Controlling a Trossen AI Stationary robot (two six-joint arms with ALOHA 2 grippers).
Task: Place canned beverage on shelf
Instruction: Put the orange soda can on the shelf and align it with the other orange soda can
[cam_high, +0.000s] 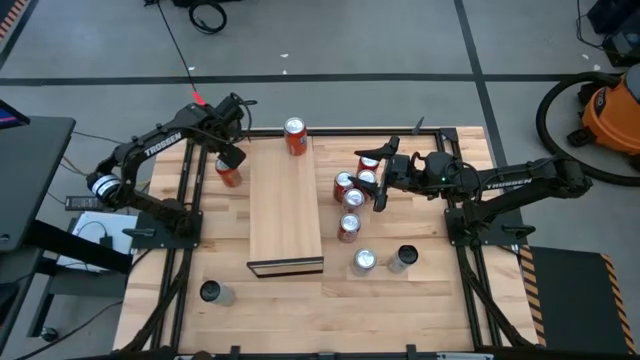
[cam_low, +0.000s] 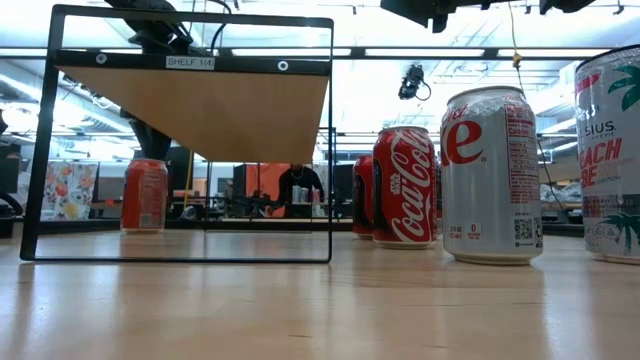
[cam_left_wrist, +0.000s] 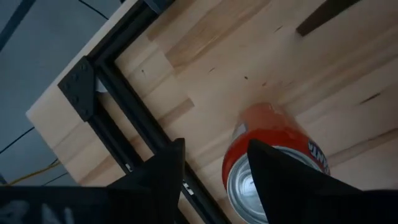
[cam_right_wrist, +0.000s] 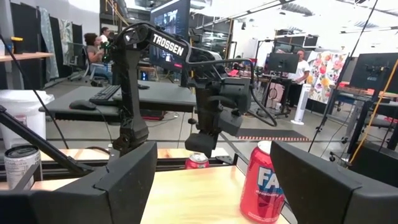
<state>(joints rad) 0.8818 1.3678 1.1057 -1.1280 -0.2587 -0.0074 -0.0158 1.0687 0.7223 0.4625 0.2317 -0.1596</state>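
One can (cam_high: 295, 136) stands on the shelf (cam_high: 284, 210); left gripper (cam_high: 229, 158), fingers apart, hovers over another (cam_high: 229, 173). Right gripper (cam_high: 381, 178) gapes above five clustered cans (cam_high: 350, 198).

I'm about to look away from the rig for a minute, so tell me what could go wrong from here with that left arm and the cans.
1. The left gripper hangs above an orange soda can that sits off to one side of its open jaws; closing now might clip the rim and tip it.
2. An orange Fanta can already stands at the far end of the shelf; a second can set down nearby could knock it.
3. The right gripper hovers over clustered Coca-Cola cans, which it could bump.
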